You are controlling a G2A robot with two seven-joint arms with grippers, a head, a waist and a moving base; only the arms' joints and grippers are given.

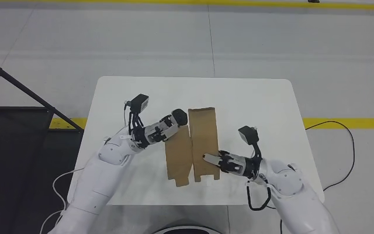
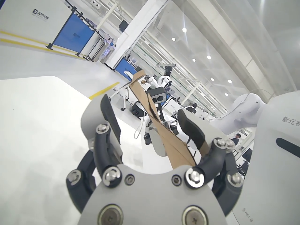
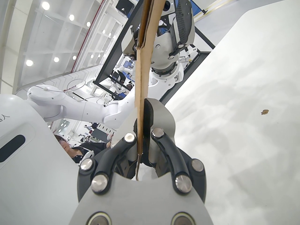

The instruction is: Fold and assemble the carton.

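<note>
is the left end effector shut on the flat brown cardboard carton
No, the fingers of the left end effector stand wide apart around the flat brown cardboard carton.

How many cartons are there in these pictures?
1. The flat carton is over the middle of the table, between the open fingers of the left gripper and clamped in the right gripper. None seems hidden.

The carton (image 1: 201, 134) is plain brown cardboard, matt and a little rough. The tabletop (image 1: 257, 105) is white, smooth, matt. My fingers (image 2: 110, 118) have black rubbery pads on brushed metal.
</note>
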